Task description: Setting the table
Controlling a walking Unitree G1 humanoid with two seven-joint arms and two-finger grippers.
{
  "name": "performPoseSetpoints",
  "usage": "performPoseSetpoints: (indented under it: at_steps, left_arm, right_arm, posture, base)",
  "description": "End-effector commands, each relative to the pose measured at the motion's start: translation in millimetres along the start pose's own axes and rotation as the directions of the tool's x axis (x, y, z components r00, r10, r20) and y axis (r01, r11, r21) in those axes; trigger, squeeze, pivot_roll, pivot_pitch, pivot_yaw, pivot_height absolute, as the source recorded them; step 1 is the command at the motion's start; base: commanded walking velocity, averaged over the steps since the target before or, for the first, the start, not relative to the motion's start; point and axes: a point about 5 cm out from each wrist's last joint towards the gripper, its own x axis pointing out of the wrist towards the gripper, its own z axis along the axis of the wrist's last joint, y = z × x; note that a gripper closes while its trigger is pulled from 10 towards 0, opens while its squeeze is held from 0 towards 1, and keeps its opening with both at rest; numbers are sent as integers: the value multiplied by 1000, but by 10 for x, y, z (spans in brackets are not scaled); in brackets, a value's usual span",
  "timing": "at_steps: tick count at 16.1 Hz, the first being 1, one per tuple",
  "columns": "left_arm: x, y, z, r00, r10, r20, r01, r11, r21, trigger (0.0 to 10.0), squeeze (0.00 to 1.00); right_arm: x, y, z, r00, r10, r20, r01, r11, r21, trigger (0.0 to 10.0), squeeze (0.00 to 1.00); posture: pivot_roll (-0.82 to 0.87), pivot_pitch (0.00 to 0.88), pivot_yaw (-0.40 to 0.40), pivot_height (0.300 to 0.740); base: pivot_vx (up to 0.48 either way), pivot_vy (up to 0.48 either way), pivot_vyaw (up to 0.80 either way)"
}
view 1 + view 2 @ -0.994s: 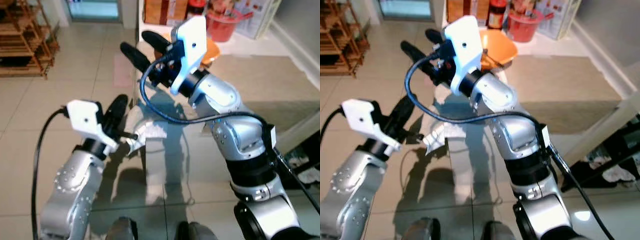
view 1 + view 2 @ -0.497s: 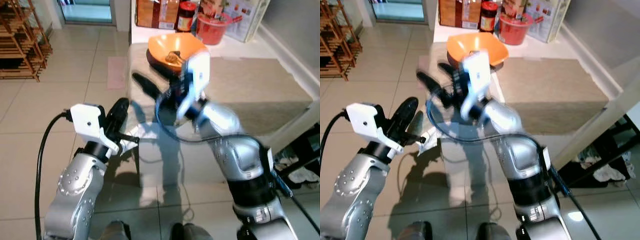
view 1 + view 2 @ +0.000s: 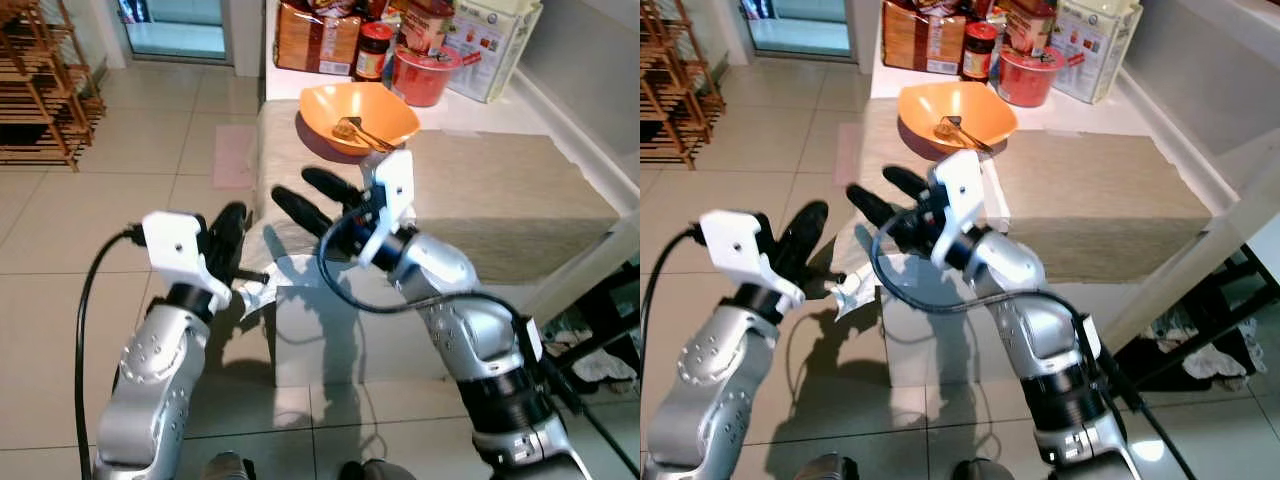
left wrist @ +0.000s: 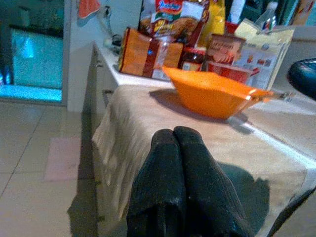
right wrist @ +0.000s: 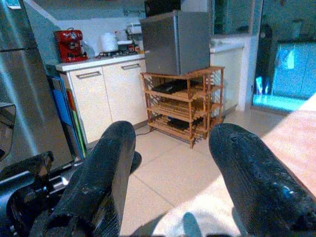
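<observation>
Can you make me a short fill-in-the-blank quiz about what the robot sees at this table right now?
1. The bowl on the table is coloured ____.
2. The right tool has its two black fingers ____.
3. In the left wrist view, the left tool has its fingers pressed ____.
4. The red pot stands ____ the bowl, toward the wall.

Missing words: orange; apart; together; behind

Bench (image 3: 560, 190) covered by a beige cloth (image 3: 500, 170); an orange bowl (image 3: 385, 108) rests on it, with packaged groceries (image 3: 320, 35) behind.
</observation>
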Motion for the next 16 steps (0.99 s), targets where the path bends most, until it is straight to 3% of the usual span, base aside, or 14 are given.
performPoseSetpoints:
  at_steps: [1,8,11,16]
  left_arm:
    - [6,-39,-20,1000,-14,-3,14,1000,4,10000,0]
    - [33,1,52,999,-10,30,10,1000,11,10000,0]
    - [22,-37,159,996,-39,76,39,999,2,10000,0]
    - [22,-66,186,995,-52,84,52,999,-5,10000,0]
  right_arm:
    - [-20,3,-21,1000,4,-4,-4,1000,-8,10000,0]
    - [14,19,47,998,5,56,-4,1000,-22,10000,0]
    - [5,25,204,988,38,148,-38,999,-4,10000,0]
    - [20,-38,255,992,1,126,3,1000,-26,10000,0]
  posture:
    - [-16,11,-72,740]
    - [-4,19,-56,740]
    - [1,31,-56,740]
    - [-4,44,-61,740]
  base:
    - [0,0,0]
    - [0,0,0]
    - [420,0,496]
    - [425,0,0]
